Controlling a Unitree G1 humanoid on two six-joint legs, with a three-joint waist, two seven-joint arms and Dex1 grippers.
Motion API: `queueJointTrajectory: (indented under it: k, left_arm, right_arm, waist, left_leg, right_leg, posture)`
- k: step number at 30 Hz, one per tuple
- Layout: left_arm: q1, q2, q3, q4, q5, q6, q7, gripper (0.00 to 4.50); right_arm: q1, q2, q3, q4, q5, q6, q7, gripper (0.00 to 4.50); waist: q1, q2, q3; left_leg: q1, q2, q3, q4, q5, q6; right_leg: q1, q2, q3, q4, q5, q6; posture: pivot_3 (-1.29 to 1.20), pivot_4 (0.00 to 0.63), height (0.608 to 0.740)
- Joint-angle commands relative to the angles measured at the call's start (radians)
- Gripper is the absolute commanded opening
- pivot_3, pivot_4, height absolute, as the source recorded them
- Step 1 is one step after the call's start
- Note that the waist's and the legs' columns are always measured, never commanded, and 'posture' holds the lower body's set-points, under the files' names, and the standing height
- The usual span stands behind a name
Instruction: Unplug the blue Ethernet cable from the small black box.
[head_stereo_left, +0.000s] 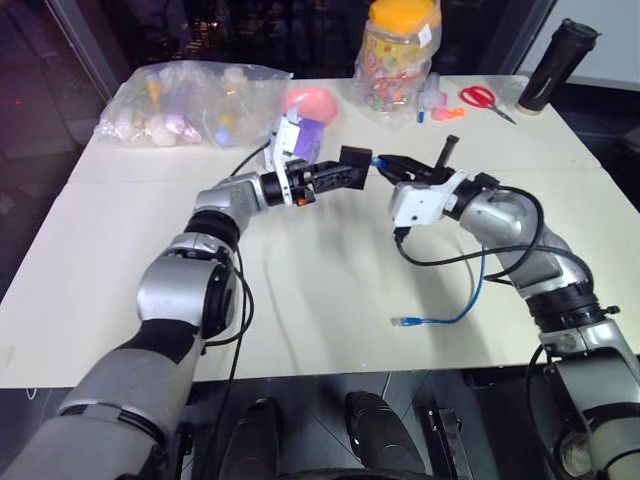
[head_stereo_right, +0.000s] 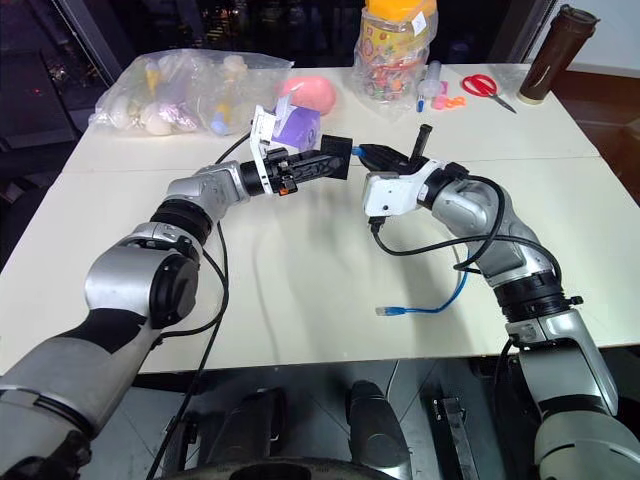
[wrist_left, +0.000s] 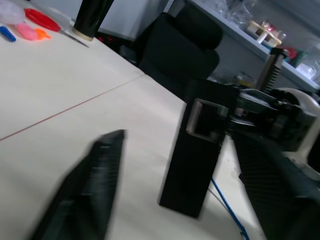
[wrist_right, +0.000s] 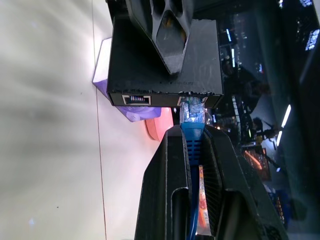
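Above the bench (head_stereo_left: 300, 300), left fingers (wrist_right: 170, 30) are closing around the small black box (head_stereo_left: 356, 162); right fingers (wrist_right: 165, 185) clamp the blue Ethernet cable (wrist_right: 191, 131), still plugged in.

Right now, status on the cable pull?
Right gripper shut on blue Ethernet cable. Plug still in small black box; left gripper at the box, held off table. Nothing blocking.

no legible text, labels or signs
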Motion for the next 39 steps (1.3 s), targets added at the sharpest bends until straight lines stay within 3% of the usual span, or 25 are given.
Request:
queueJointTrajectory:
  k: [1, 3, 5, 6, 11, 12, 18, 21, 23, 30, 39]
  left_arm:
    - [-0.028, 0.005, 0.027, -0.012, 0.014, -0.021, 0.0, 1.32]
    - [-0.025, 0.005, 0.033, -0.012, 0.019, -0.021, -0.001, 0.57]
    - [-0.023, 0.005, 0.039, -0.013, 0.024, -0.021, 0.003, 0.48]
    - [-0.021, 0.004, 0.042, -0.014, 0.026, -0.02, 0.007, 0.48]
    - [-0.01, 0.008, 0.066, -0.028, 0.018, 0.0, 0.003, 0.48]
    - [-0.006, 0.011, 0.072, -0.031, 0.013, 0.008, 0.001, 0.48]
    - [0.001, 0.024, 0.181, -0.066, -0.101, 0.213, -0.05, 0.48]
    - [0.016, 0.024, 0.189, -0.142, -0.158, 0.379, -0.136, 0.48]
    - [0.035, 0.023, 0.183, -0.203, -0.186, 0.468, -0.174, 0.48]
    - [0.18, 0.006, 0.102, -0.514, -0.251, 0.65, -0.199, 0.48]
    - [0.236, 0.014, 0.113, -0.629, -0.332, 0.725, -0.116, 0.48]
  right_arm:
    - [-0.003, 0.008, -0.026, -0.069, 0.022, 0.009, 0.005, 0.0]
    - [0.002, 0.009, -0.024, -0.078, 0.031, 0.02, 0.016, 0.0]
    - [0.011, 0.009, -0.024, -0.089, 0.05, 0.033, 0.037, 0.0]
    - [0.016, 0.008, -0.025, -0.095, 0.06, 0.039, 0.049, 0.93]
    - [0.126, -0.013, -0.086, -0.182, 0.09, 0.201, 0.092, 3.49]
    - [0.165, 0.016, -0.13, -0.225, 0.155, 0.273, 0.092, 3.94]
    - [0.281, 0.423, -0.452, -0.632, 0.941, 0.958, -0.058, 3.94]
    - [0.288, 0.555, -0.51, -0.723, 1.27, 1.118, -0.169, 3.94]
    - [0.285, 0.597, -0.526, -0.74, 1.391, 1.159, -0.229, 3.94]
    - [0.289, 0.641, -0.47, -0.722, 1.451, 1.129, -0.307, 3.94]
    - [0.287, 0.641, -0.456, -0.69, 1.475, 1.079, -0.322, 3.94]
  waist:
    - [0.0, 0.0, 0.0]
    - [-0.001, 0.0, 0.0]
    - [-0.001, 0.0, 0.0]
    - [-0.001, 0.0, 0.0]
    - [0.008, 0.0, 0.0]
    - [0.012, 0.0, 0.0]
    - [0.02, 0.0, 0.0]
    - [0.023, 0.0, 0.0]
    - [0.022, 0.0, 0.0]
    - [0.022, 0.0, 0.0]
    - [0.023, 0.0, 0.0]
  left_leg:
    - [0.0, 0.0, 0.0, 0.0, 0.0, 0.0]
    - [0.0, 0.0, 0.0, 0.0, 0.0, 0.0]
    - [0.0, 0.0, 0.0, 0.0, 0.0, 0.0]
    - [0.0, 0.0, 0.0, 0.0, 0.0, 0.0]
    - [0.0, 0.0, -0.001, 0.0, 0.0, 0.0]
    - [0.0, 0.0, -0.001, 0.0, 0.0, 0.0]
    - [0.0, 0.001, -0.002, 0.0, 0.0, 0.0]
    - [0.0, 0.001, -0.004, 0.0, 0.0, 0.0]
    - [0.001, 0.001, -0.004, 0.0, 0.0, 0.0]
    - [0.001, 0.001, -0.003, 0.0, 0.0, 0.0]
    - [0.001, 0.002, -0.003, 0.0, 0.0, 0.0]
  right_leg:
    - [0.0, 0.0, 0.0, 0.0, 0.0, 0.0]
    - [0.0, 0.0, 0.0, 0.0, 0.0, 0.0]
    - [0.0, 0.0, 0.0, 0.0, 0.0, 0.0]
    - [0.0, 0.0, 0.0, 0.0, 0.0, 0.0]
    - [0.0, 0.0, 0.0, 0.0, 0.0, 0.0]
    - [0.001, 0.0, -0.001, 0.0, 0.0, 0.0]
    - [-0.001, 0.001, -0.001, 0.004, 0.0, 0.0]
    - [0.0, 0.001, -0.003, 0.005, 0.0, -0.001]
    - [0.001, 0.001, -0.003, 0.005, 0.0, -0.001]
    - [0.0, 0.001, -0.003, 0.005, 0.0, -0.001]
    - [0.0, 0.001, -0.002, 0.004, 0.0, -0.001]
  posture:
    - [0.0, 0.15, 0.739]
    - [0.0, 0.15, 0.739]
    - [0.0, 0.15, 0.739]
    - [0.0, 0.15, 0.739]
    - [0.0, 0.15, 0.739]
    - [0.0, 0.15, 0.739]
    - [0.0, 0.15, 0.739]
    - [0.0, 0.15, 0.739]
    - [0.0, 0.15, 0.739]
    - [0.0, 0.15, 0.739]
    - [0.0, 0.15, 0.739]
